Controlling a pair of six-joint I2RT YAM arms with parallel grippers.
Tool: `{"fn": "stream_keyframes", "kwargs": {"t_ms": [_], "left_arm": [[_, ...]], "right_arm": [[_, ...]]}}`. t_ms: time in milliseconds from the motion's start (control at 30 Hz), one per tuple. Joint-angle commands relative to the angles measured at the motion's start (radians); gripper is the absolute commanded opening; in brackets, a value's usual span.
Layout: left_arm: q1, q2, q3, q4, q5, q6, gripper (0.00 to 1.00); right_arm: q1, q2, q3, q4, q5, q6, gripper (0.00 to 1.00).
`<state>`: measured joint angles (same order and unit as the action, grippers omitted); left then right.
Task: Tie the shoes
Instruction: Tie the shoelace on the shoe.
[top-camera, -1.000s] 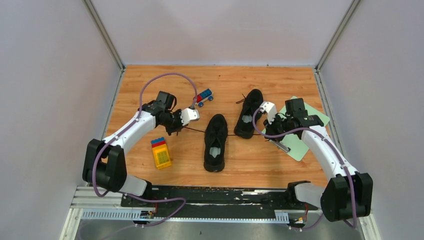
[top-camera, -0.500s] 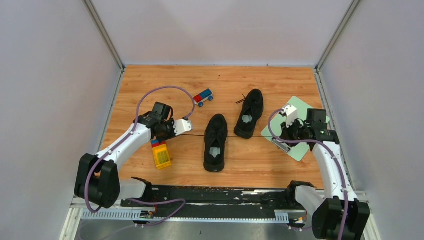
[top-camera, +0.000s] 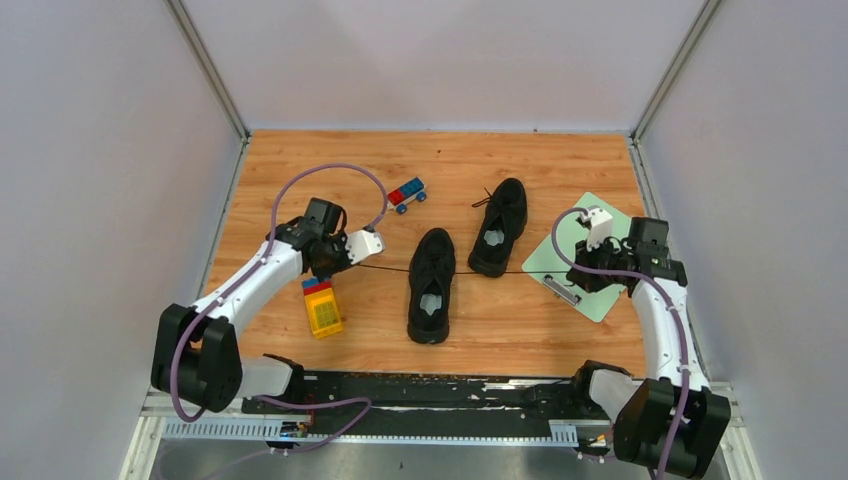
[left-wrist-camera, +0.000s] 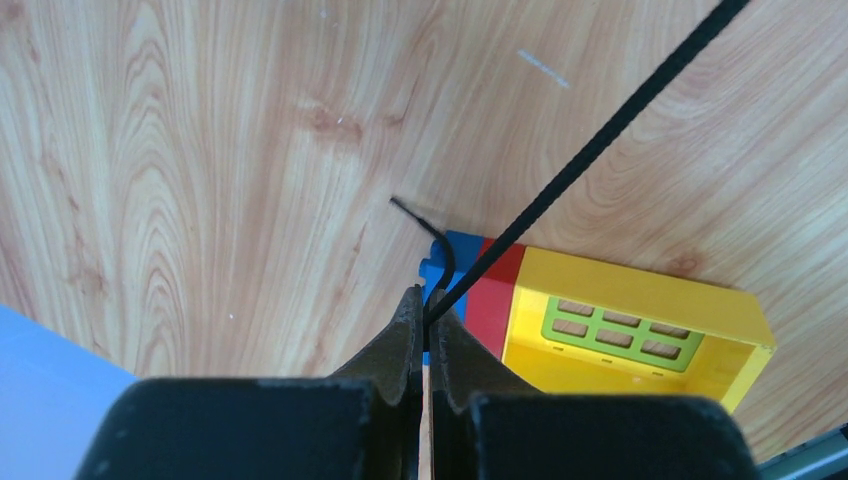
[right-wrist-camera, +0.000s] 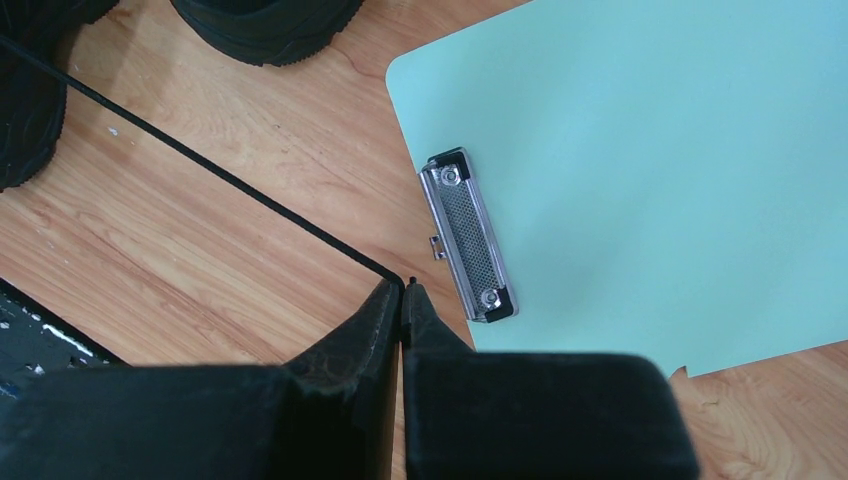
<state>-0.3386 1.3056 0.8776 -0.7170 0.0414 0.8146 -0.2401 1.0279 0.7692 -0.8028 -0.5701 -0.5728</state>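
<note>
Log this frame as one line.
left end effector: shut on lace | right end effector: shut on lace | lace: taut both sides of near shoe | far shoe: not held

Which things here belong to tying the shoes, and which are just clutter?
Part of the job: near shoe; far shoe; lace, pinched by the left gripper and right gripper.
Lying about: yellow toy block; toy car; green clipboard.

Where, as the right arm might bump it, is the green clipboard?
Top view: pale green clipboard lies at the wooden table's right side, right of the farther black fabric sneaker, by the right gripper.
</note>
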Motion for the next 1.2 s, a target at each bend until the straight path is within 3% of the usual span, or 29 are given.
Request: {"fn": "stream_keyframes", "kwargs": {"t_ms": [0, 167, 467, 500, 567, 733, 800, 867, 967, 1033, 1100, 1167], "left_arm": [[0.061, -0.037, -0.016, -0.022, -0.085, 0.001, 0.0], [0.068, -0.092, -0.016, -0.085, -0.029, -0.037, 0.0], [0.011, -0.098, 0.137, -0.192, 0.337, -0.168, 0.0], [0.009, -0.081, 0.15, -0.198, 0.413, -0.177, 0.0], [0.004, -0.056, 0.172, -0.216, 0.534, -0.183, 0.0], [-0.05, -0.002, 0.181, -0.209, 0.652, -0.183, 0.0], [-0.057, 0.019, 0.181, -0.182, 0.685, -0.207, 0.0], [-0.058, 0.043, 0.181, -0.144, 0.719, -0.253, 0.0], [-0.058, 0.061, 0.187, -0.079, 0.74, -0.328, 0.0], [-0.057, 0.064, 0.2, -0.056, 0.709, -0.379, 0.0], [-0.057, 0.057, 0.212, -0.053, 0.674, -0.395, 0.0], [-0.057, 0.049, 0.224, -0.05, 0.627, -0.414, 0.0]], "right_arm": [[-0.031, -0.014, -0.007, 0.059, 0.032, -0.001, 0.0], [-0.031, -0.018, -0.024, 0.085, 0.058, 0.022, 0.0], [-0.018, -0.078, 0.007, 0.05, -0.111, 0.071, 0.0], [-0.014, -0.085, 0.02, 0.033, -0.145, 0.061, 0.03], [-0.004, -0.103, 0.048, -0.011, -0.218, 0.026, 0.23], [0.007, -0.182, 0.162, -0.013, -0.354, 0.0, 0.58], [0.032, -0.176, 0.224, 0.008, -0.438, -0.009, 0.67], [0.124, -0.13, 0.289, 0.017, -0.452, -0.023, 0.69], [0.39, -0.022, 0.381, 0.012, -0.335, -0.091, 0.68], [0.587, 0.09, 0.437, 0.035, -0.255, -0.146, 0.63], [0.691, 0.181, 0.476, 0.062, -0.213, -0.169, 0.6], [0.784, 0.275, 0.517, 0.066, -0.169, -0.21, 0.5]]}}
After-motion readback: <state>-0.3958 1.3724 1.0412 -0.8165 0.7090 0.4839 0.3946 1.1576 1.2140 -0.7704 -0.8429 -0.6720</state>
